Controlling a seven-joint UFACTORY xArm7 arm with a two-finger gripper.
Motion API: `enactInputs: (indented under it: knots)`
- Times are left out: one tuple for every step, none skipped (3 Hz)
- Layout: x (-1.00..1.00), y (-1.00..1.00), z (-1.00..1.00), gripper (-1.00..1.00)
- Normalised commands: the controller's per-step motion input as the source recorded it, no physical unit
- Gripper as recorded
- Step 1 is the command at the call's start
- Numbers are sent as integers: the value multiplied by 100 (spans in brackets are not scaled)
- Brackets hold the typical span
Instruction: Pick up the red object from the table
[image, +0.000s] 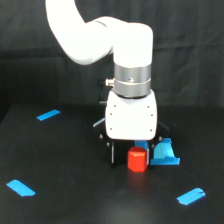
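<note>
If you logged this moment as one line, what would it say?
arm: low over table | claw: around red object, grip unclear | red object: on table | blue tray: beside it, exterior view's right

The stubby red object (137, 159) stands upright on the black table (65, 200).

Exterior view: lighting even and frontal, moderately bright. The white arm (100, 35) is close to overexposed, with surface detail washed out. The black table (60, 200) reads slightly glossy, with faint glare, and swallows all shadows. Overall focus soft; edges slightly blurred. Blue tape strips (48, 115) appear saturated. No visible edge distortion.
</note>
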Motion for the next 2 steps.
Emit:
enactInputs:
  knots:
    - [4, 18, 49, -100]
    - [6, 18, 34, -100]
